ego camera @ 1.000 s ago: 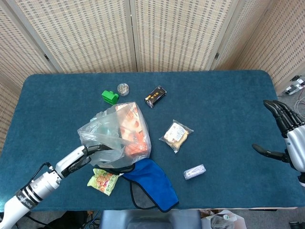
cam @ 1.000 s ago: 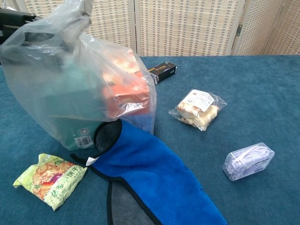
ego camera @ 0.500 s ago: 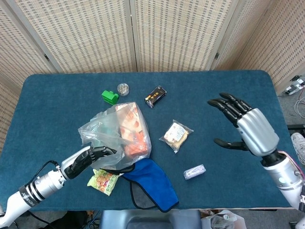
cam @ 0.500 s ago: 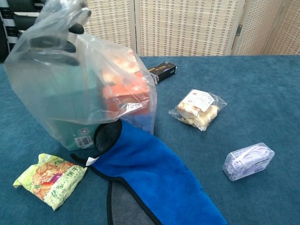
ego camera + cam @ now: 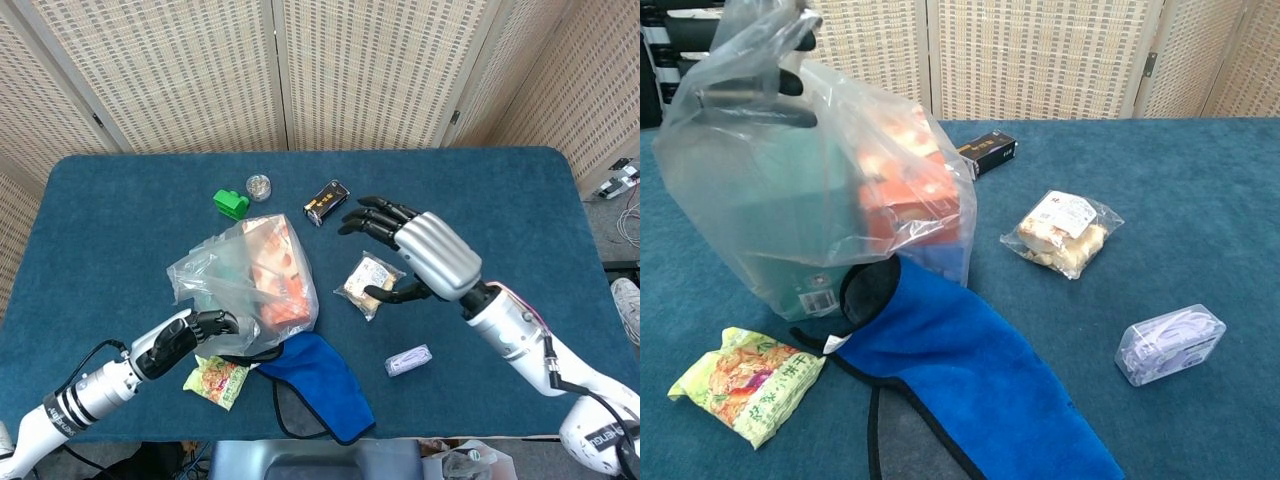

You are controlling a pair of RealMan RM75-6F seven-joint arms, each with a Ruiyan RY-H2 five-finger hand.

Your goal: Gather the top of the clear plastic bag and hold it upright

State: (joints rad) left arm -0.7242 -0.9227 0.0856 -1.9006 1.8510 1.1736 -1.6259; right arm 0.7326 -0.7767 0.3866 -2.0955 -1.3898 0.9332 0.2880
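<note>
The clear plastic bag (image 5: 250,275) stands at the table's left-centre with orange and green boxes inside it. In the chest view the bag (image 5: 810,190) is upright, its top bunched high at the upper left. My left hand (image 5: 192,330) grips the bag's gathered near edge; its dark fingers (image 5: 790,86) show through the plastic near the top. My right hand (image 5: 420,255) hovers open, fingers spread, over the table to the right of the bag, high above a bread packet. The chest view does not show the right hand.
A blue cloth (image 5: 320,385) lies against the bag's base, and a green snack packet (image 5: 215,378) sits beside it. A bread packet (image 5: 1065,232), a small white packet (image 5: 1170,343), a black box (image 5: 326,201), a green item (image 5: 231,204) and a small jar (image 5: 258,186) dot the table.
My right hand has swung in from the table's right edge to hover beside the bag, above the bread packet. The left hand has shifted slightly, still gripping the bag's top.
</note>
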